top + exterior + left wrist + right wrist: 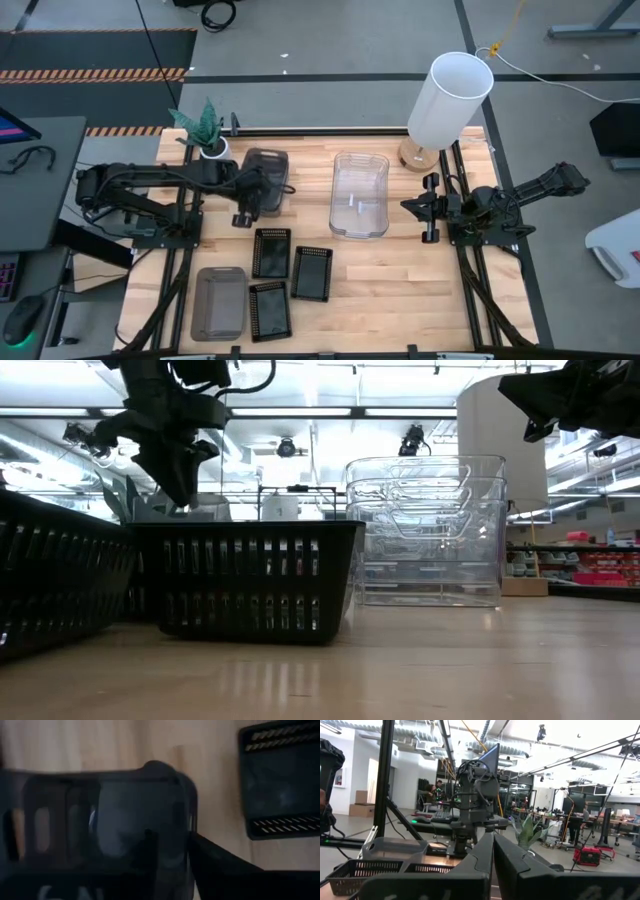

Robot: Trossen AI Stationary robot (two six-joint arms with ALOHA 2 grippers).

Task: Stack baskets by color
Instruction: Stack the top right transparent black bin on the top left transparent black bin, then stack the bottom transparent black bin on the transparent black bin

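The left end effector (pixel 262 192) sat over the near rim of a smoky-grey basket (pixel 266 168) at the table's (pixel 400 290) far left; whether its fingers gripped the rim could not be told. The right end effector (pixel 425 207), closed on nothing, waited beside the stacked clear baskets (pixel 359 195). Three black slotted baskets (pixel 311 273) and another grey basket (pixel 220 303) lay nearer the front.

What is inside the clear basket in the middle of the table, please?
The clear basket holds more clear baskets nested inside, as the low view's stacked rims show. No loose item shows inside it.
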